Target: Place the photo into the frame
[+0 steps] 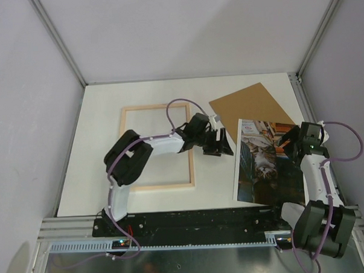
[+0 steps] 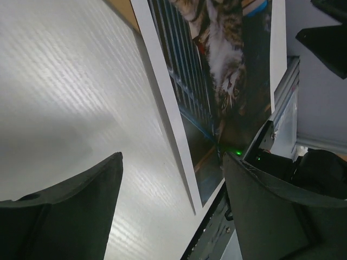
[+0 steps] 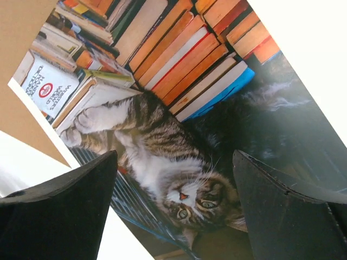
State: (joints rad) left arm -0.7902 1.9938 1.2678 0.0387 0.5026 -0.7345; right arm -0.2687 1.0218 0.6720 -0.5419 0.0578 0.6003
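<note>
right claw (image 3: 174,162) over photo (image 3: 179,108); frame (image 1: 163,185) only in top view

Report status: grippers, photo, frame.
Left gripper and right gripper open, empty. Photo flat right of frame, not inserted. Left arm crosses frame's right rail.

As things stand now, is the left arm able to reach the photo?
Probably yes. The left gripper hangs open just beside the left edge of the photo, with only table between them. The right gripper, open above the photo's right part, may crowd it.
</note>
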